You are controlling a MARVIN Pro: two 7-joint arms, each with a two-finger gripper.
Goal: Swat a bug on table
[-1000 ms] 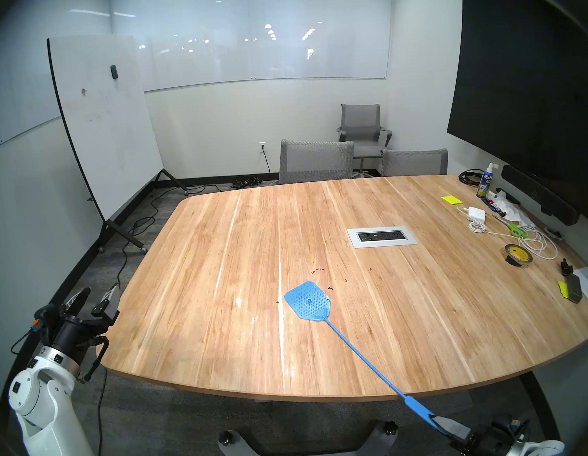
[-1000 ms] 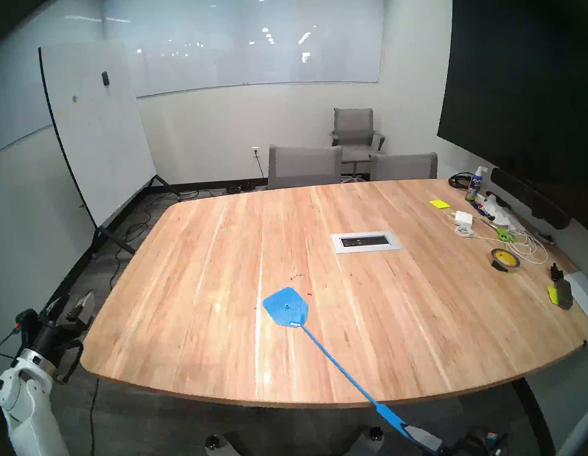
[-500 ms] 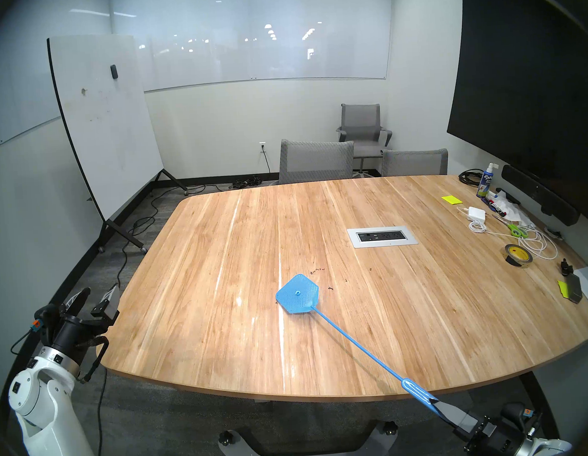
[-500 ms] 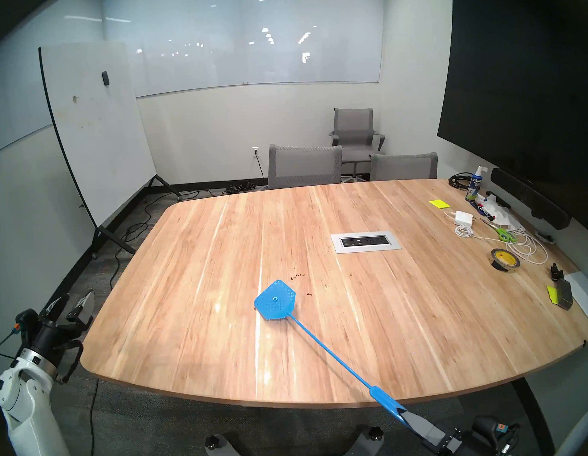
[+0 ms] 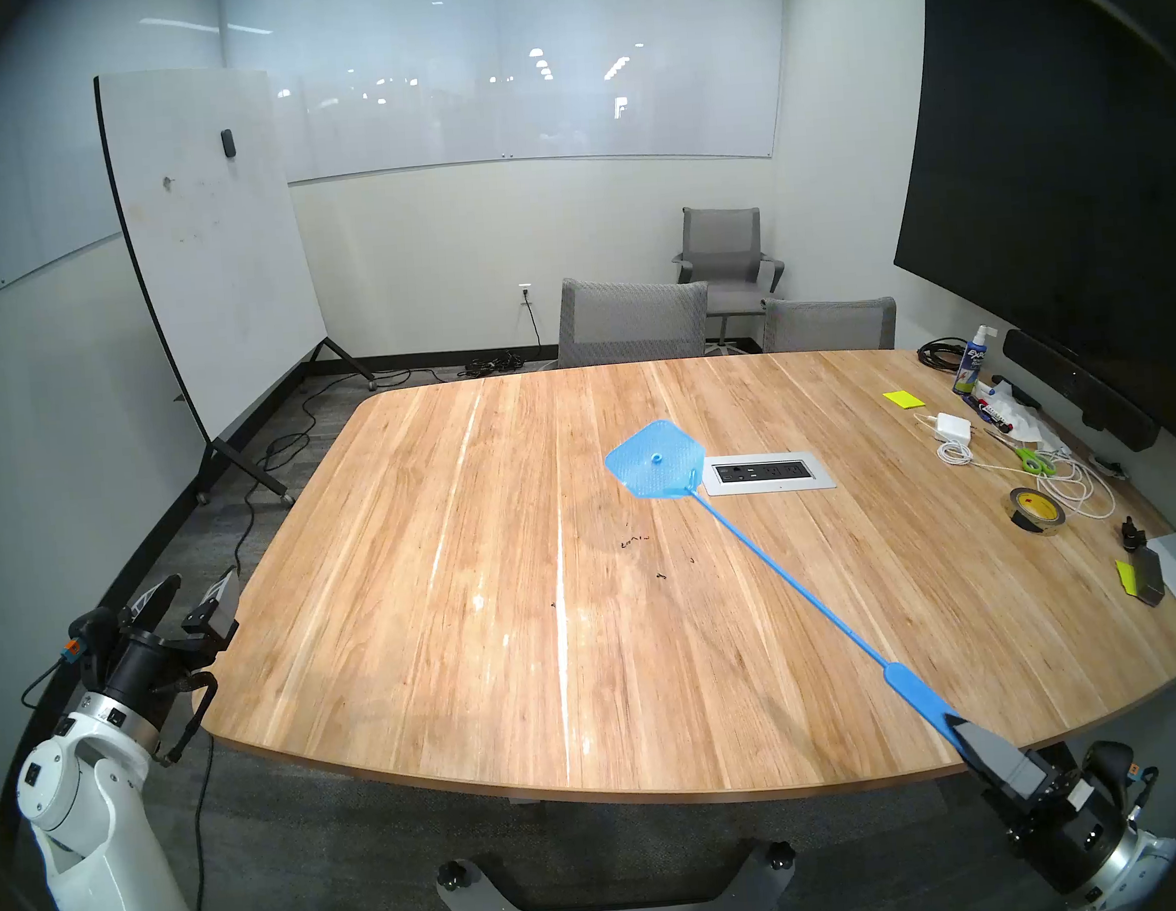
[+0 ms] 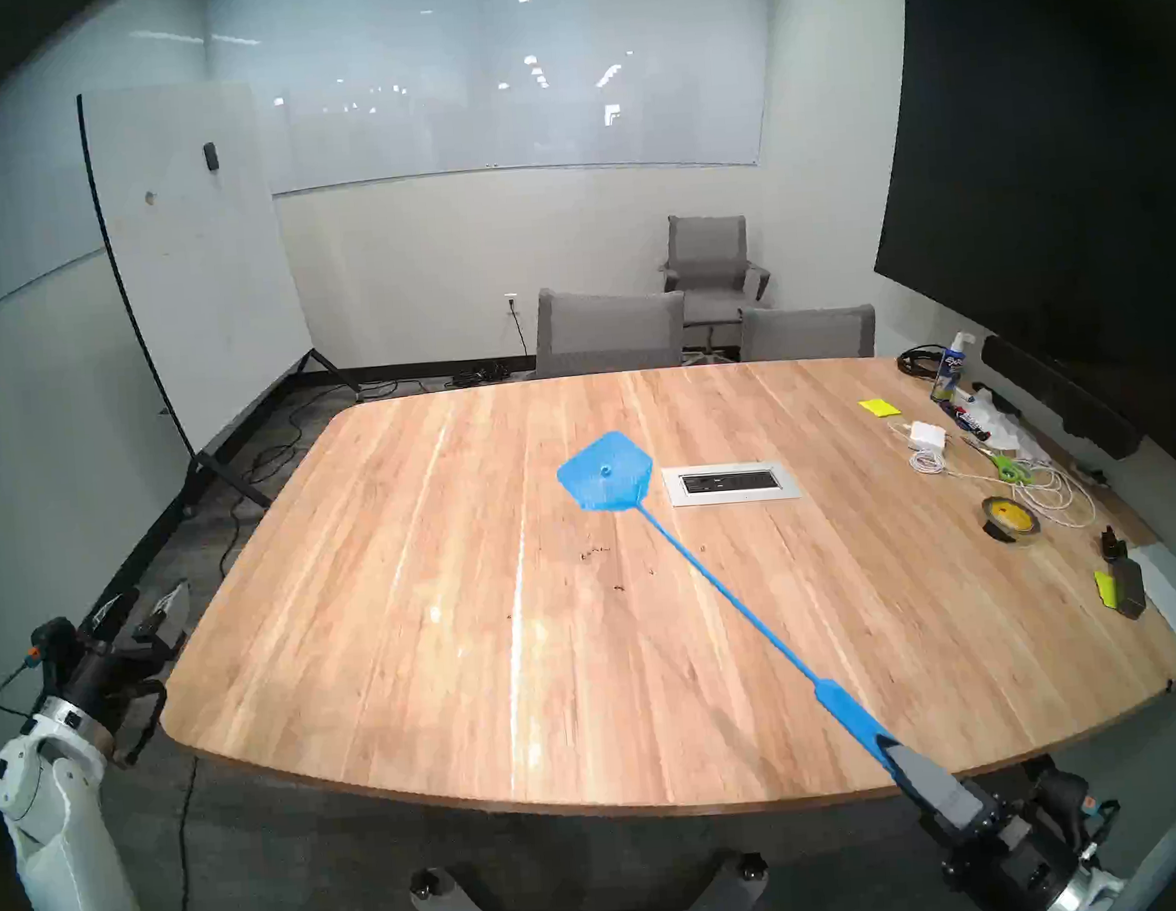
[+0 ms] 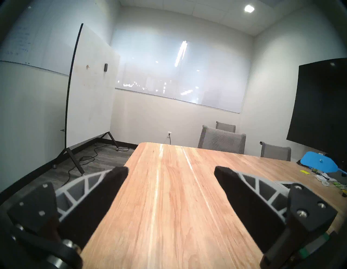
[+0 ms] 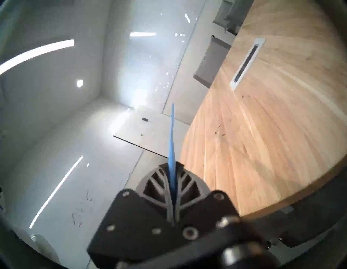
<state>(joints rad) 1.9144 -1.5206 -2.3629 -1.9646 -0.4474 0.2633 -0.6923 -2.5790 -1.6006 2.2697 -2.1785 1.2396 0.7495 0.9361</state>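
A small meeting room with whiteboard walls holds the table [image 5: 447, 662], a large light-brown plank top with rounded corners and a silver outlet panel [image 5: 764, 471] set into it. The bug [image 5: 662, 576] is a tiny black speck lying on the bare wood toward the middle of the table, on the near side of the panel, with a few similar dark crumbs [image 5: 633, 542] scattered just beyond it. Above this spot slants the thin shaft of a blue fly swatter [image 5: 773, 560], its mesh head raised off the wood and seen just left of the panel, well clear of the bug. The swatter's flat handle end is clamped between the closed fingers of the right gripper [image 5: 958, 724] at the table's near right edge; in the right wrist view the blue handle runs edge-on out of the pinched fingers. The left gripper [image 5: 188, 587] hangs beside the table's near left corner, its jaws spread wide and empty. Along the far right side of the table lie a roll of tape [image 5: 1037, 510], green scissors [image 5: 1033, 460], a white charger with cable [image 5: 953, 427], a yellow sticky pad [image 5: 903, 399] and a spray bottle [image 5: 972, 362]. Grey chairs [image 5: 631, 320] stand behind the far edge, and a rolling whiteboard [image 5: 209, 242] stands to the left.
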